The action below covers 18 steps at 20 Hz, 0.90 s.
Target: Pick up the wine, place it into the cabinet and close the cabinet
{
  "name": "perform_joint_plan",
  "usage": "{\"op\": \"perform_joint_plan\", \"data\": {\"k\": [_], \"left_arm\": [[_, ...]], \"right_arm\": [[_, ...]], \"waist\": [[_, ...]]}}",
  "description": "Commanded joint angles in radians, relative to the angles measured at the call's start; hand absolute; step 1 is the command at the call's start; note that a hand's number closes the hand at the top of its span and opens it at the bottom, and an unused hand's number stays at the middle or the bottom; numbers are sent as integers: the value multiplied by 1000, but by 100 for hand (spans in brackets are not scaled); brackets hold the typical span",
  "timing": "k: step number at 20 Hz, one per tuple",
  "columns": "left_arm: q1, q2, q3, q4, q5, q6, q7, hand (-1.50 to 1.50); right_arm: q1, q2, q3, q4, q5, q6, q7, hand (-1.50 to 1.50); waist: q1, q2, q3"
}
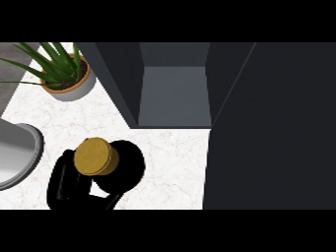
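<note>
We see the cabinet (172,83) first, the biggest thing here: a dark box standing open at the back of the counter, its grey inner floor and walls showing. Its door (280,128) swings out toward us and fills most of the right side, a flat dark slab cut off by the frame's right and lower edges. Whatever lies behind that door is hidden from us.

The white marbled counter (68,118) spreads across the left and middle. At its left edge a pale rounded basin, likely a sink (10,157), is cut off by the frame, so we cannot make out its full shape.

At the back left stands a potted plant (65,74), green spiky leaves in a pale pot with an orange rim, right beside the cabinet's left wall.

In front of the open cabinet, toward the lower left, we find the wine (116,165), seen from straight above: a dark body and a round gold top. It stands outside the cabinet, on or just above the counter; we cannot tell which.

The left hand (65,184) is black against the dark bottle, so its outline is hard to read, but its fingers appear curled round the wine. The forearm is cut off at the bottom.

The right hand does not show.
</note>
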Motion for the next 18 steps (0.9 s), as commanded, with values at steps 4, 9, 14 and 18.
{"op": "perform_joint_plan", "data": {"k": [4, 9, 14, 18], "left_arm": [[-183, -8, -28, 5, -5, 158, 109, 150], [-296, -8, -46, 25, -21, 267, 127, 150], [-428, -8, -81, 238, -70, 324, 48, 150], [-523, -8, -148, 315, -94, 436, 38, 150]], "right_arm": [[-36, -15, -26, 13, -31, -9, 26, -150], [-30, 6, 6, 49, 6, -9, -13, -150], [-49, -10, -21, 33, -11, -19, 13, -150], [-8, -12, -19, 33, -16, 17, -33, -150]], "waist": [[-2, 0, 0], [-3, 1, 0], [-6, 1, 0], [-8, 1, 0]]}}
